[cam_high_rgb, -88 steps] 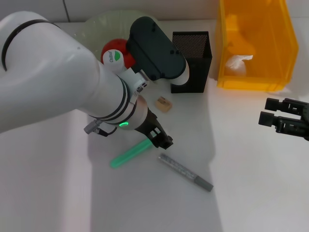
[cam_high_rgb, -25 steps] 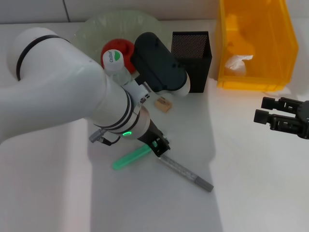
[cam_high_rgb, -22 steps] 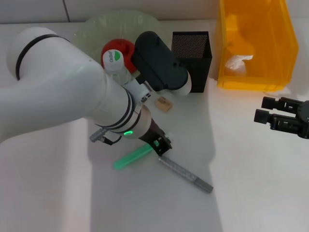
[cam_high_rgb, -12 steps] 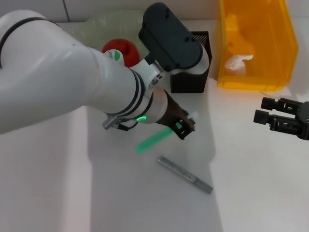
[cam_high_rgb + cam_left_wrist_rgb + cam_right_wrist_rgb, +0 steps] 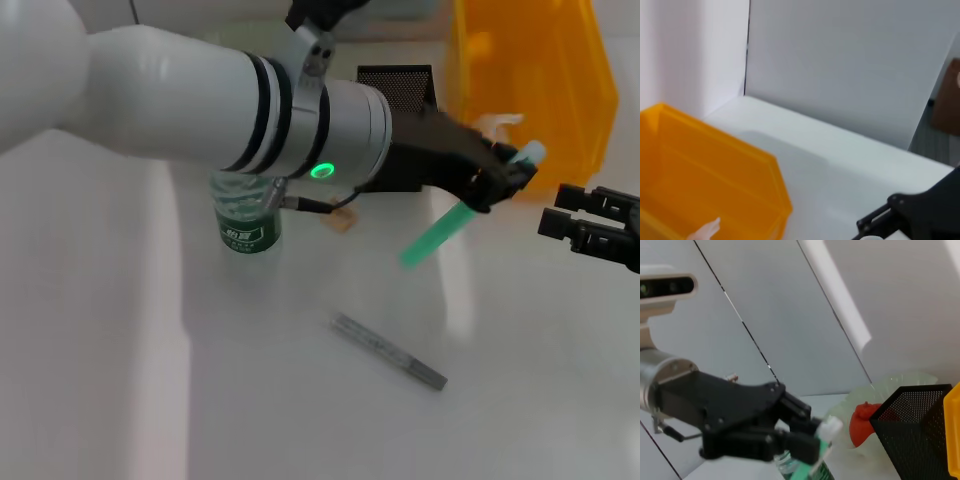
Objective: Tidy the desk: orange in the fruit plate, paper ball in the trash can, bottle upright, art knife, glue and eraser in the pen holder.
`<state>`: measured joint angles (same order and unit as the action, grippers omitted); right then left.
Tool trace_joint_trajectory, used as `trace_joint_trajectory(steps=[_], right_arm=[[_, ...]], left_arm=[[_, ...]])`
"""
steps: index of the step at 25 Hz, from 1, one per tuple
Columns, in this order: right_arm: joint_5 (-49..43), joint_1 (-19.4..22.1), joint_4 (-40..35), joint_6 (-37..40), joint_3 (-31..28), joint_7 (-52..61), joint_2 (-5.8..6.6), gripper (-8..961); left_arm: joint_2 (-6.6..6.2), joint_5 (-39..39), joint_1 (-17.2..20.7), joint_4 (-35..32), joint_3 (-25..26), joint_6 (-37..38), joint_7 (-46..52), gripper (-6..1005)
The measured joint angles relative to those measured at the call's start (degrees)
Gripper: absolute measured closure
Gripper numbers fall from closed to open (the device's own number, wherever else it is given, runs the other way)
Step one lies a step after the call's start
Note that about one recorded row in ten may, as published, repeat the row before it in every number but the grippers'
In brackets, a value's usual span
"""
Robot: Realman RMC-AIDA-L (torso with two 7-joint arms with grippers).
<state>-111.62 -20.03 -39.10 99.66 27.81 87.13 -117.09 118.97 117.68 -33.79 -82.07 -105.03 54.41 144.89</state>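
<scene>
My left gripper (image 5: 497, 178) is shut on the green glue stick (image 5: 438, 232) and holds it tilted in the air, just right of the black mesh pen holder (image 5: 400, 82) and in front of the yellow trash can (image 5: 545, 70). The paper ball (image 5: 497, 126) lies in the can. The bottle (image 5: 247, 215) stands upright. The eraser (image 5: 343, 221) lies beside it, and the grey art knife (image 5: 390, 351) lies on the desk (image 5: 300, 420). The orange (image 5: 865, 422) sits in the fruit plate (image 5: 900, 382). My right gripper (image 5: 585, 225) is open and empty at the right edge.
My left arm's white forearm spans the back of the desk and hides the plate and most of the pen holder in the head view. The trash can (image 5: 705, 170) with the paper ball (image 5: 707, 230) also shows in the left wrist view.
My left gripper closed on the glue stick, lifted it off the desk and carried it right and back, past the pen holder. The right gripper has barely moved.
</scene>
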Motion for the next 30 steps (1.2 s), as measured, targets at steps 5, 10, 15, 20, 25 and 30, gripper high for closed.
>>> trace_joint_trajectory(steps=[5,10,15,20,25,30], right_arm=[[0.0,0.2,0.0,0.0,0.0,-0.7,-0.32,215],[0.0,0.2,0.0,-0.1,-0.1,-0.7,-0.41,215],[0.0,0.3,0.0,-0.4,-0.1,-0.7,-0.42,215],[0.0,0.2,0.5,-0.7,-0.1,-0.7,-0.42,215],[0.0,0.3,0.9,-0.7,-1.2,-0.8,-0.52,216],[0.0,0.3,2.1,-0.4,-5.0,-1.6,-0.58,216]], left_arm=[[0.02,-14.5,2.6,2.2,1.2,-3.2,-13.2,805],[-0.12,-28.1,4.6,5.5,2.1,-3.8,-25.2,806],[-0.15,-36.3,5.0,9.2,3.2,-2.9,-31.8,806],[-0.03,-40.6,5.0,11.8,3.3,-2.5,-36.5,806],[0.05,-48.4,4.6,17.0,3.1,-2.1,-45.0,805],[0.18,-55.8,4.8,20.9,3.2,-1.8,-53.7,805]])
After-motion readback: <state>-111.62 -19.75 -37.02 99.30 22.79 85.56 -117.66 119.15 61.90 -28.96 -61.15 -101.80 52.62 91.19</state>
